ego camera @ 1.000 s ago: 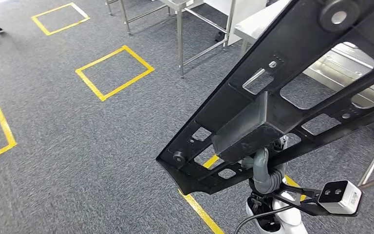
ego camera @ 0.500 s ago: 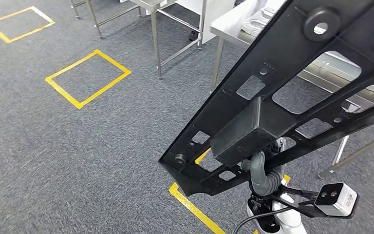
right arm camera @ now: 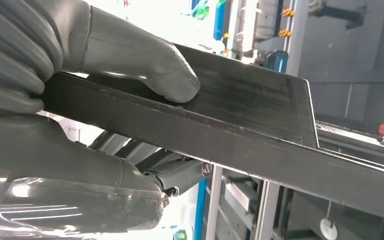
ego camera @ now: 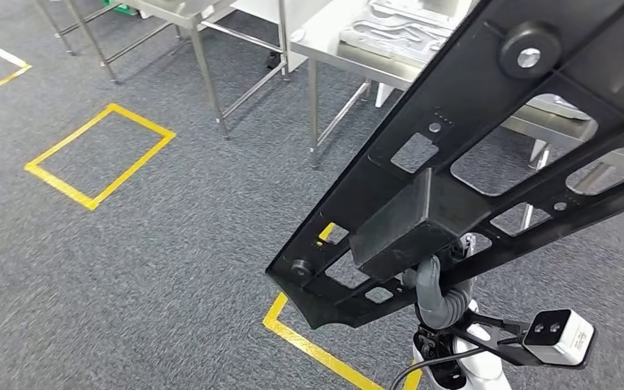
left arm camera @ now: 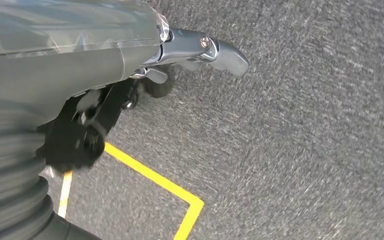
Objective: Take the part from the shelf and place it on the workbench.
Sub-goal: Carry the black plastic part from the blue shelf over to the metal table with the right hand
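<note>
The right hand [right arm camera: 125, 70] clamps the long black perforated metal frame part [ego camera: 471, 162], thumb above, fingers [right arm camera: 145, 157] beneath. The part extends toward 1 o'clock, above grey carpet [ego camera: 171, 244], ahead of the steel worktop [ego camera: 333, 41]. Left hand [left arm camera: 130, 75]: open and empty.

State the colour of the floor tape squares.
Yellow tape squares on grey carpet; clearest in the head view.

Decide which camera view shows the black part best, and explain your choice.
The head view: the black part appears nearly whole, a long frame with cutouts. The right wrist view shows just an edge gripped by the right hand. The left wrist view shows carpet.
</note>
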